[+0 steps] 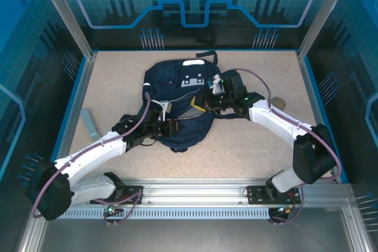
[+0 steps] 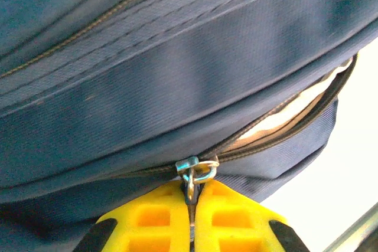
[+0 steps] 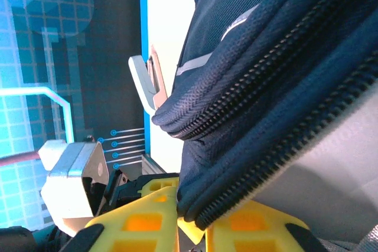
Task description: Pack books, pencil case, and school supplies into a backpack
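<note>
Backpack lies mid-bench with left tool pinched tight on the zip pull and right tool clamping its seam, so I'd drag the pull slowly along the teeth, right side tensioning the fabric.

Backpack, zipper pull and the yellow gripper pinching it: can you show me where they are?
backpack [image 1: 172, 84], top view, on its navy front panel.
zipper pull [image 2: 198, 170], left wrist view, on its metal ring.
left gripper [image 2: 194, 198], left wrist view, where its shut fingertips meet.
</note>
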You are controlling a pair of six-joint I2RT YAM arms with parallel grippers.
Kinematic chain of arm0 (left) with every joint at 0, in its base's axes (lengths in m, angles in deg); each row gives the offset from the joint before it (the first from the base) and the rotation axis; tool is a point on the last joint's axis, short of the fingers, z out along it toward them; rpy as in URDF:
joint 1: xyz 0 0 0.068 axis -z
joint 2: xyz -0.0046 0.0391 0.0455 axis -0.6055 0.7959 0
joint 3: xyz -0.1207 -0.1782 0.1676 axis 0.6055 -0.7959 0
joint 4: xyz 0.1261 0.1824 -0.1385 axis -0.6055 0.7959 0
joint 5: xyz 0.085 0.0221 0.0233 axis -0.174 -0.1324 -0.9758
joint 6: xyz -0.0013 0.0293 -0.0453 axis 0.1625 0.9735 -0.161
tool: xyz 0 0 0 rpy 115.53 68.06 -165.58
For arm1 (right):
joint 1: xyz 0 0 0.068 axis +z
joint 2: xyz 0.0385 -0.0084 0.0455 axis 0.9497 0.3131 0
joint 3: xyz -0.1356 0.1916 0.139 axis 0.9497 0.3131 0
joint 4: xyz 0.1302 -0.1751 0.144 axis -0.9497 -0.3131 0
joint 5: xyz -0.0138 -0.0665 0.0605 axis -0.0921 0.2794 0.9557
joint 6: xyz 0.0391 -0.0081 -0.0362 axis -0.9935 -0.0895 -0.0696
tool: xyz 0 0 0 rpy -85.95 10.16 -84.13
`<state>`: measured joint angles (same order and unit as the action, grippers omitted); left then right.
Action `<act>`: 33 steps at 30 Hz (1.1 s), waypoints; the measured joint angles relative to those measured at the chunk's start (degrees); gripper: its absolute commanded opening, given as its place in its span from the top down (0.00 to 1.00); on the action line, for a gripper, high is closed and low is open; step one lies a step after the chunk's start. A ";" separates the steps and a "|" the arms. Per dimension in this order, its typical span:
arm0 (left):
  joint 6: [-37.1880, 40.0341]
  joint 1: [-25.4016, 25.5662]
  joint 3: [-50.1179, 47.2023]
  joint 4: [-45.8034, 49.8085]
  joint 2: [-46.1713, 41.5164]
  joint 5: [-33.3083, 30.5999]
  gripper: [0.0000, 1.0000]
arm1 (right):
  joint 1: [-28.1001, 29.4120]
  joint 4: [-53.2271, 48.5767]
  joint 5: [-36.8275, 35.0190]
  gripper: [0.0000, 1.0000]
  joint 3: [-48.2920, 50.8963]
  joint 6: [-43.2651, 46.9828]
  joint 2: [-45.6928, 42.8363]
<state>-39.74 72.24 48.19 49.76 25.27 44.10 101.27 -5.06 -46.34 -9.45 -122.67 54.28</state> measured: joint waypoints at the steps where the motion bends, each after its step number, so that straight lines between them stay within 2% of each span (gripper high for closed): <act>1: 0.37 0.00 0.02 0.74 -0.31 -0.63 1.00 | -0.28 -0.15 -0.13 0.87 0.00 0.02 -0.22; 4: 1.40 0.00 0.02 3.02 -1.01 -3.76 1.00 | -1.25 -0.22 -0.37 0.86 0.02 -0.02 -0.57; 6: 1.70 0.00 0.02 3.39 -1.68 -5.29 1.00 | -1.92 0.09 -0.39 0.81 0.46 -0.04 -0.79; 14: 3.08 0.87 -0.20 2.64 -4.07 -6.29 1.00 | -3.56 6.78 -1.40 0.43 6.25 -2.47 -3.50; 20: 3.52 3.80 0.13 0.24 -2.54 -5.46 1.00 | -0.44 14.64 -1.46 0.28 10.93 -7.69 -3.26; 26: 3.52 7.80 3.04 -2.75 3.65 -3.56 1.00 | 0.98 16.70 -1.46 0.29 10.67 -9.31 -1.90; 33: 4.85 8.81 5.07 -4.22 6.54 -2.82 1.00 | 1.42 15.39 -2.73 0.52 9.62 -8.79 -0.87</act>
<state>-34.88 81.05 53.26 45.54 31.80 41.28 102.69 10.33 -49.07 0.17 -131.45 53.40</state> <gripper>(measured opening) 0.047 0.548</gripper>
